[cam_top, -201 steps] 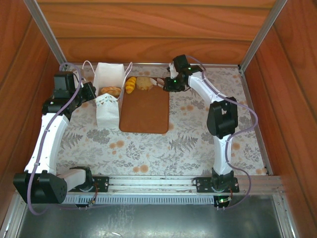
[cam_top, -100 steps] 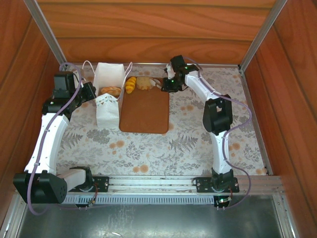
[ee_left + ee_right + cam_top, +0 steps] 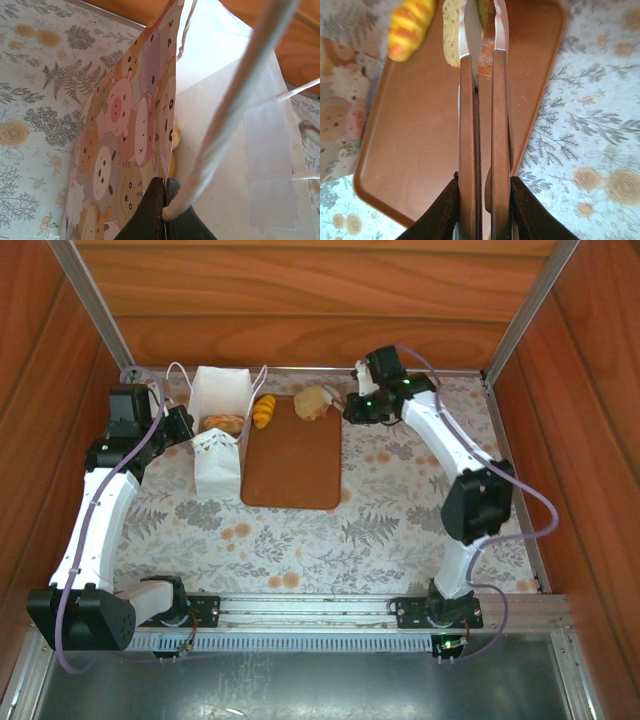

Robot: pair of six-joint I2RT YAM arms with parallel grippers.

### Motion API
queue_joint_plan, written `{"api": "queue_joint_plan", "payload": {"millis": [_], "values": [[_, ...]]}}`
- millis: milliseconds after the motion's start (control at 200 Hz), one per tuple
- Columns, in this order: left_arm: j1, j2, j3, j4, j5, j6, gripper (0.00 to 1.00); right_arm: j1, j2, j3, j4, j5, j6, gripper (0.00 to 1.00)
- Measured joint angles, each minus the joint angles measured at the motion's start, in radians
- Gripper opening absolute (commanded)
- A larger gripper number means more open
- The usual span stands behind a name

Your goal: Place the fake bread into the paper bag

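Nearest the bases, the right arm's elbow has swung out toward the right wall since a second ago, and the forearm now runs back leftward across the floral cloth (image 3: 400, 520) to the far end of the tray (image 3: 292, 465). There the right gripper (image 3: 338, 406) has its fingers (image 3: 470, 125) drawn to a narrow gap, clamped on tongs that hold the bread slice (image 3: 312, 402). That slice lay close against the croissant (image 3: 263, 411) in the earlier frames. It now sits further right, apart from the croissant, over the tray's far edge; whether it clears the tray cannot be told. In the right wrist view the slice shows pale and speckled on one side of the tongs and reddish brown between them. The left arm has not shifted: it rises from its base along the left side and bends in toward the paper bag (image 3: 222, 390). The left gripper (image 3: 186, 426) is pinched tight on the bag's patterned side wall, with a cord handle (image 3: 235, 100) running up from between the fingertips in the left wrist view. The bag stands open just left of the tray. Three pieces of bread can be counted: the slice in the tongs, the croissant at the tray's far left corner just beside the bag, and one golden roll (image 3: 222, 423) inside the bag. There is one tray, one bag and two arms.
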Motion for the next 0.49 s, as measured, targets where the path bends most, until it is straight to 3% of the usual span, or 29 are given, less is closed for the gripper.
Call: {"api": "queue_joint_plan", "payload": {"millis": [260,495], "values": [[0.0,0.0,0.0,0.0,0.0,0.0,0.0,0.008,-0.309,-0.032,-0.009,0.051,-0.014,0.12],[0.0,0.0,0.0,0.0,0.0,-0.001,0.0,0.097,-0.39,0.095,-0.006,0.064,-0.028,0.11]]}}
